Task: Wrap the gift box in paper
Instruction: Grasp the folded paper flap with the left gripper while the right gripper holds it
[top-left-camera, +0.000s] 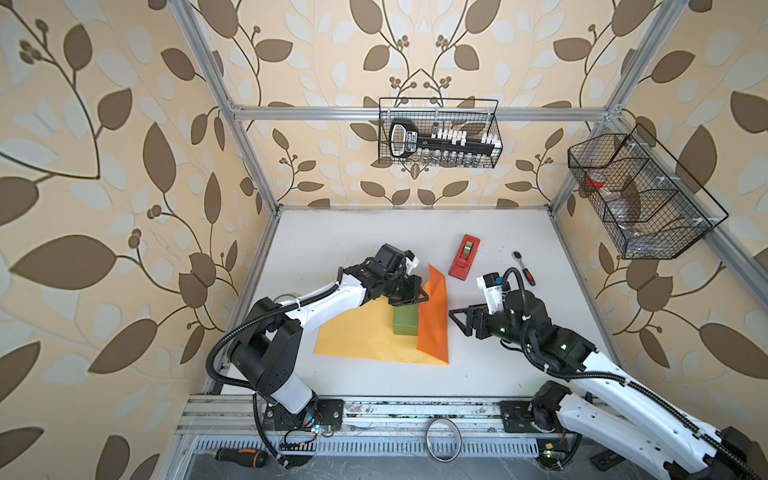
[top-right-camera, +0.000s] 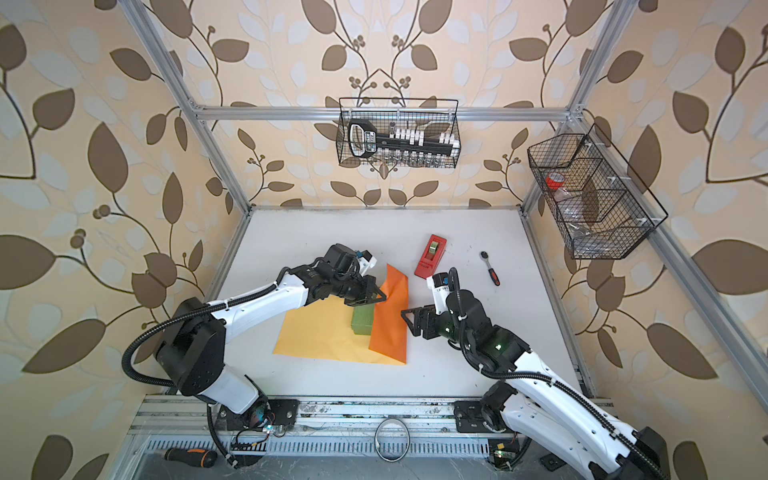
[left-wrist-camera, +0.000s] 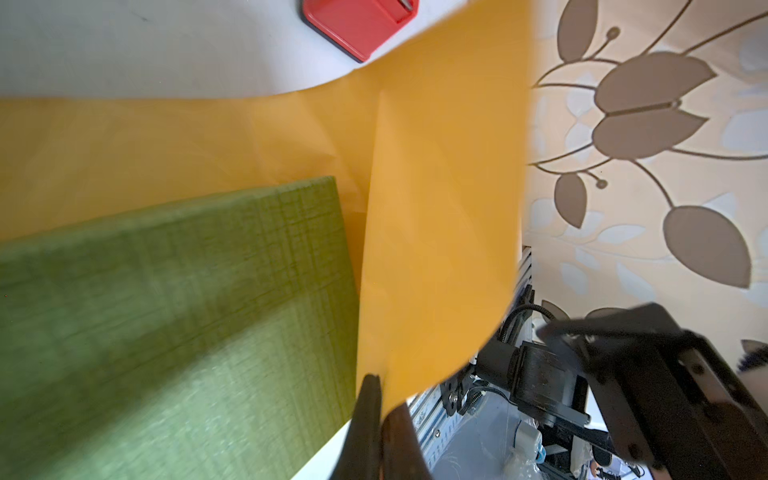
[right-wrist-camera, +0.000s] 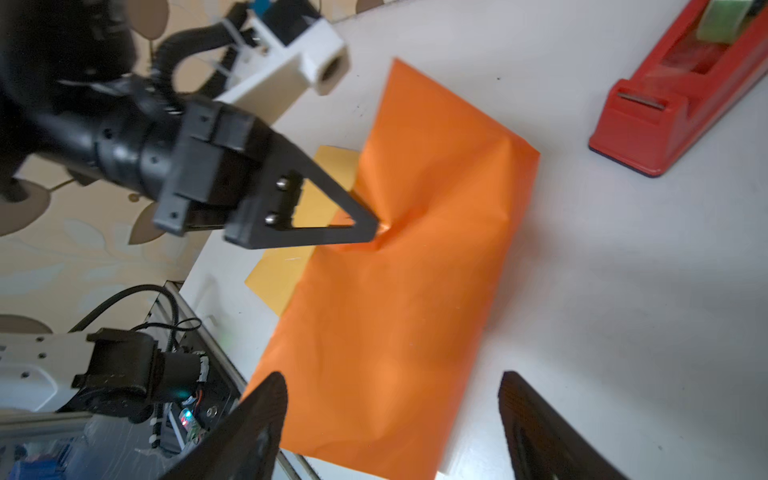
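1. Near the middle of the counter (top-left-camera: 374, 245), one gift box (top-left-camera: 405, 322) lies on one sheet of paper (top-left-camera: 357, 336).
2. Left end effector (top-left-camera: 424, 296) pinches the paper's raised orange flap.
3. Right end effector (top-left-camera: 459, 322) gapes wide, empty, beside it.

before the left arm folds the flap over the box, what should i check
1. Left gripper shut on the flap of the paper: ok.
2. Right gripper open: ok.
3. Right gripper off the paper: ok.
4. Box sitting on the paper: ok.
5. Flap over the box: not ok; it stands up along the box's side, and the top is uncovered.
6. Tape dispenser apart from the paper: ok.
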